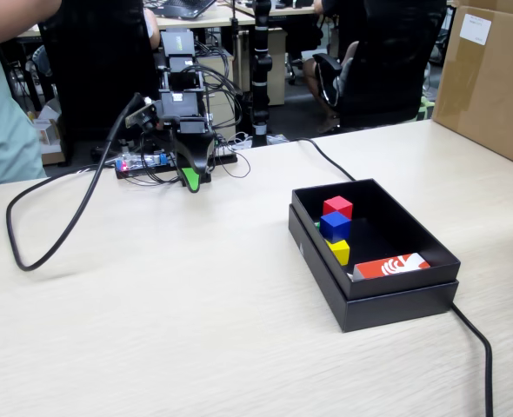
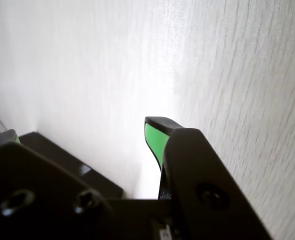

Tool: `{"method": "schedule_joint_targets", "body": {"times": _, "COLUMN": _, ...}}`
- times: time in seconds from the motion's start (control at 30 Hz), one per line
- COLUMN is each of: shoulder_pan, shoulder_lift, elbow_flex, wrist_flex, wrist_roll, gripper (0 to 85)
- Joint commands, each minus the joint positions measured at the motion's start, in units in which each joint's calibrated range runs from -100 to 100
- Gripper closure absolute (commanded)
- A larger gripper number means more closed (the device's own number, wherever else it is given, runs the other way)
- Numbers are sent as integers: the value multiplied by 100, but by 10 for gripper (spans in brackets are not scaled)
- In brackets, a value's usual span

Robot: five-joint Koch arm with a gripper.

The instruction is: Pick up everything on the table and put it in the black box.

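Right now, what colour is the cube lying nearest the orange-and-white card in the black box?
Yellow: the yellow cube lies nearest the card, clearest in the fixed view.

Pale wood-grain tabletop (image 1: 196,304) filled the foreground, black office chair (image 1: 374,74) stood behind it, further desks (image 1: 213,17) lay beyond, brown cardboard carton (image 1: 491,78) sat at the fixed view's right edge, person in teal shirt (image 1: 4,113) stood at its left, light was even and bright.

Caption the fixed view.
Red cube, blue cube and yellow cube lie in the black box; hand points down at the table.
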Motion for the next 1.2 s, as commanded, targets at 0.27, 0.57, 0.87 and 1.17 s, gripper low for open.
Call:
{"method": "schedule_joint_targets", "body": {"times": 0.27, "shoulder_pan": 234, "shoulder_lift": -155, "elbow_flex": -1795, "wrist_flex": 2536, "wrist_roll": 78, "gripper": 367}}
{"method": "schedule_joint_targets", "body": {"times": 0.57, "shoulder_pan": 332, "shoulder_lift": -155, "elbow_flex": -3281, "wrist_flex": 3788, "wrist_roll": 83, "gripper": 376}}
{"method": "schedule_joint_targets", "body": {"times": 0.87, "shoulder_pan": 415, "shoulder_lift": -155, "elbow_flex": -3626, "wrist_flex": 3253, "wrist_roll": 88, "gripper": 376}}
{"method": "schedule_joint_targets", "body": {"times": 1.17, "shoulder_pan": 410, "shoulder_lift": -155, "elbow_flex": -3617, "wrist_flex": 3253, "wrist_roll": 88, "gripper": 375}}
